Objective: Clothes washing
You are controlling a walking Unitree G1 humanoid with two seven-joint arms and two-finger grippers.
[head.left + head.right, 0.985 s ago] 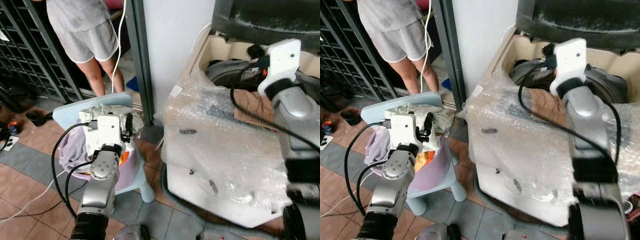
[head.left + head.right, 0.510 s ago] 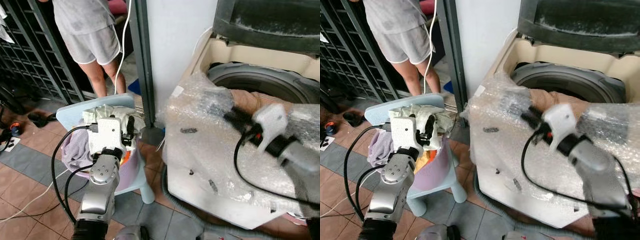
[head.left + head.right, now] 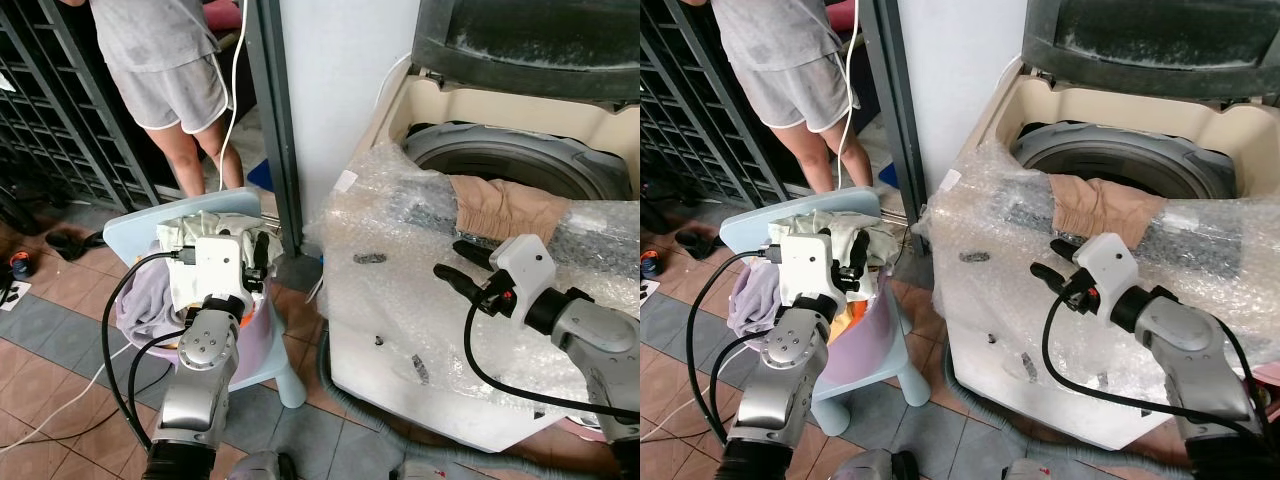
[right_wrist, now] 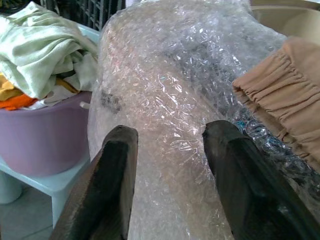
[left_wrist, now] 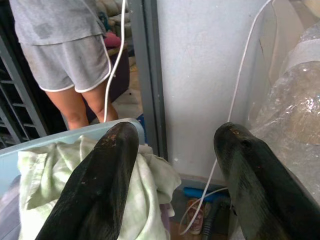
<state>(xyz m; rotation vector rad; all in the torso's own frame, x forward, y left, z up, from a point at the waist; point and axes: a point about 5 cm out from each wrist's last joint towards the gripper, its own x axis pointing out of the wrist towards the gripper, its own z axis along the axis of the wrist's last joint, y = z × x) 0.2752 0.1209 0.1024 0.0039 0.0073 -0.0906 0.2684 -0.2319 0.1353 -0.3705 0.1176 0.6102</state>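
tan garment [image 3: 1102, 205] hangs over the washer [image 3: 520, 165] rim, soft and floppy, so i'd pinch its bunched elastic edge. right tool [image 3: 466, 270] and left tool [image 5: 172, 165] both gape wide, holding nothing.

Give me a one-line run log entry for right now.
left gripper: open, above purple tub of clothes | right gripper: open, empty, before washer front | tan garment: draped over bubble-wrapped washer rim
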